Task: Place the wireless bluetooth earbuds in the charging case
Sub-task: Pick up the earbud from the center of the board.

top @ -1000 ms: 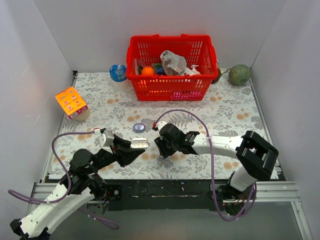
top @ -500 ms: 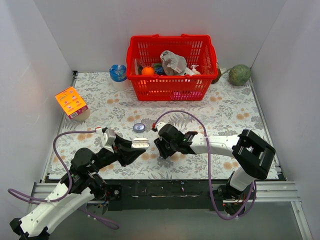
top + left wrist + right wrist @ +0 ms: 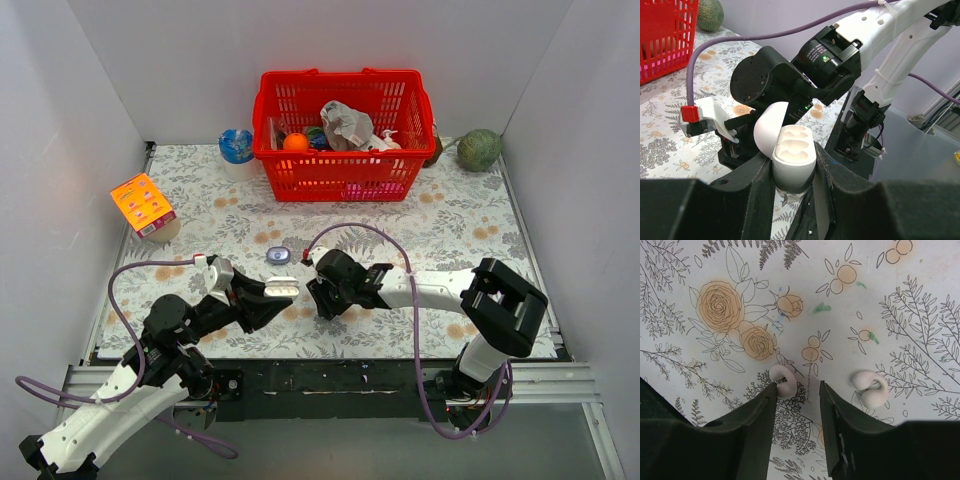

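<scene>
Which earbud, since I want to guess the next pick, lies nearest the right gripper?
The earbud just at the tip of the right gripper's image-left finger; the other earbud lies outside both fingers, off to the right.

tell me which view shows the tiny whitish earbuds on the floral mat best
Right wrist: both tiny whitish earbuds lie sharp on the floral mat. In top external the right gripper covers them; left wrist shows none.

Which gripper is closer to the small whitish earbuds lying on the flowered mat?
Right. The right gripper is directly over the small whitish earbuds, one at its finger, one just outside. The left gripper sits aside, shut on the open glossy white charging case.
</scene>
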`<state>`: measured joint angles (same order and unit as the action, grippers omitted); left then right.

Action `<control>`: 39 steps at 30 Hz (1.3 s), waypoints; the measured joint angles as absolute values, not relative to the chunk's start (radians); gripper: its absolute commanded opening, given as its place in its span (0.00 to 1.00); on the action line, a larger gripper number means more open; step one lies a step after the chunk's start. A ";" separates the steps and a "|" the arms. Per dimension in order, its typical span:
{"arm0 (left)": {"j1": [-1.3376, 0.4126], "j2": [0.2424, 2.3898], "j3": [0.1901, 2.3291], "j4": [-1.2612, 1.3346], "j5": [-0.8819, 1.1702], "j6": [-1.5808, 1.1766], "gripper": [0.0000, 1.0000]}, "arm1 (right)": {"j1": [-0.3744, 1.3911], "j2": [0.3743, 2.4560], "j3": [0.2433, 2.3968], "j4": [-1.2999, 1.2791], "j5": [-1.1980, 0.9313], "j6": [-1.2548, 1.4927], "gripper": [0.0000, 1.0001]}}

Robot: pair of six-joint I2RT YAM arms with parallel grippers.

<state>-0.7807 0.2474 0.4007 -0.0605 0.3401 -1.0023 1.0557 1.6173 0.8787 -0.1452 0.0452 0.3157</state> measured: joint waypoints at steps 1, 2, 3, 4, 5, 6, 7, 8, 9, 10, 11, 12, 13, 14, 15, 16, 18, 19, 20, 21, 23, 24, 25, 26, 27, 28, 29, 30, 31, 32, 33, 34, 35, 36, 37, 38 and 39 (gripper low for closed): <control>-0.781 0.248 0.401 -0.060 0.340 -1.002 0.00 | 1.056 1.619 0.879 -0.144 0.041 0.316 0.44; -0.781 0.248 0.401 -0.060 0.341 -1.002 0.00 | 1.056 1.621 0.879 -0.141 0.037 0.316 0.43; -0.781 0.248 0.401 -0.060 0.341 -1.002 0.00 | 1.057 1.624 0.879 -0.138 0.033 0.316 0.41; -0.781 0.248 0.401 -0.060 0.342 -1.002 0.00 | 1.057 1.625 0.879 -0.134 0.029 0.316 0.40; -0.781 0.248 0.401 -0.060 0.343 -1.003 0.00 | 1.058 1.626 0.879 -0.133 0.026 0.316 0.38; -0.781 0.248 0.401 -0.060 0.344 -1.002 0.00 | 1.058 1.626 0.879 -0.131 0.025 0.316 0.37; -0.781 0.248 0.401 -0.060 0.345 -1.003 0.00 | 1.058 1.626 0.879 -0.129 0.023 0.316 0.35; -0.781 0.248 0.401 -0.060 0.346 -1.003 0.00 | 1.059 1.626 0.879 -0.129 0.022 0.317 0.33; -0.781 0.248 0.401 -0.060 0.348 -1.003 0.00 | 1.059 1.626 0.879 -0.128 0.020 0.317 0.31; -0.781 0.248 0.401 -0.060 0.348 -1.003 0.00 | 1.060 1.626 0.879 -0.125 0.019 0.318 0.28; -0.781 0.248 0.401 -0.060 0.349 -1.003 0.00 | 1.061 1.626 0.879 -0.123 0.018 0.318 0.27; -0.781 0.248 0.401 -0.060 0.349 -1.003 0.00 | 1.061 1.626 0.879 -0.122 0.015 0.320 0.26; -0.781 0.248 0.401 -0.060 0.350 -1.003 0.00 | 1.061 1.626 0.879 -0.121 0.015 0.319 0.23; -0.781 0.248 0.401 -0.060 0.351 -1.003 0.00 | 1.061 1.626 0.879 -0.120 0.014 0.319 0.21; -0.781 0.248 0.401 -0.060 0.352 -1.003 0.00 | 1.061 1.626 0.879 -0.119 0.013 0.319 0.19; -0.781 0.248 0.401 -0.060 0.352 -1.003 0.00 | 1.061 1.626 0.879 -0.116 0.012 0.319 0.13; -0.781 0.248 0.401 -0.060 0.352 -1.003 0.00 | 1.061 1.626 0.879 -0.108 0.011 0.319 0.07; -0.781 0.248 0.401 -0.060 0.353 -1.003 0.00 | 1.061 1.625 0.879 -0.103 0.011 0.318 0.03; -0.781 0.248 0.401 -0.060 0.354 -1.003 0.00 | 1.061 1.625 0.879 -0.101 0.011 0.318 0.01; -0.781 0.248 0.401 -0.060 0.355 -1.003 0.00 | 1.060 1.625 0.879 -0.099 0.012 0.318 0.01; -0.781 0.249 0.401 -0.060 0.356 -1.003 0.00 | 1.058 1.625 0.878 -0.091 0.016 0.318 0.01; -0.781 0.249 0.401 -0.060 0.356 -1.003 0.00 | 1.058 1.625 0.877 -0.089 0.016 0.319 0.01; -0.781 0.250 0.401 -0.060 0.356 -1.003 0.00 | 1.058 1.625 0.875 -0.085 0.016 0.319 0.01; -0.781 0.251 0.401 -0.060 0.356 -1.003 0.00 | 1.058 1.625 0.874 -0.082 0.016 0.319 0.01; -0.781 0.252 0.401 -0.060 0.356 -1.003 0.00 | 1.058 1.625 0.873 -0.080 0.016 0.319 0.01; -0.781 0.253 0.401 -0.060 0.356 -1.003 0.00 | 1.058 1.625 0.873 -0.079 0.016 0.319 0.01; -0.781 0.253 0.401 -0.060 0.356 -1.003 0.00 | 1.058 1.625 0.872 -0.078 0.016 0.319 0.01; -0.781 0.254 0.401 -0.060 0.356 -1.003 0.00 | 1.058 1.625 0.871 -0.077 0.016 0.319 0.02; -0.781 0.254 0.401 -0.060 0.356 -1.003 0.00 | 1.058 1.624 0.869 -0.075 0.016 0.319 0.07; -0.781 0.255 0.401 -0.060 0.356 -1.003 0.00 | 1.058 1.624 0.868 -0.074 0.016 0.319 0.13; -0.781 0.255 0.401 -0.060 0.357 -1.003 0.00 | 1.058 1.623 0.868 -0.073 0.016 0.321 0.22; -0.781 0.255 0.401 -0.060 0.357 -1.003 0.00 | 1.058 1.623 0.867 -0.073 0.015 0.324 0.25; -0.781 0.255 0.401 -0.060 0.357 -1.003 0.00 | 1.058 1.622 0.867 -0.074 0.015 0.323 0.28; -0.781 0.255 0.401 -0.060 0.358 -1.003 0.00 | 1.058 1.622 0.867 -0.075 0.015 0.326 0.31; -0.781 0.257 0.401 -0.060 0.358 -1.003 0.00 | 1.058 1.622 0.865 -0.076 0.015 0.326 0.33; -0.781 0.258 0.401 -0.060 0.359 -1.003 0.00 | 1.058 1.622 0.861 -0.076 0.015 0.328 0.34; -0.781 0.259 0.401 -0.060 0.360 -1.003 0.00 | 1.058 1.622 0.858 -0.076 0.014 0.333 0.35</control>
<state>-0.7807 0.2588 0.4007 -0.0601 0.3599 -1.0035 1.0580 1.6218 0.8581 -0.0761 0.0139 0.3328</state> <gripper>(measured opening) 0.290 0.312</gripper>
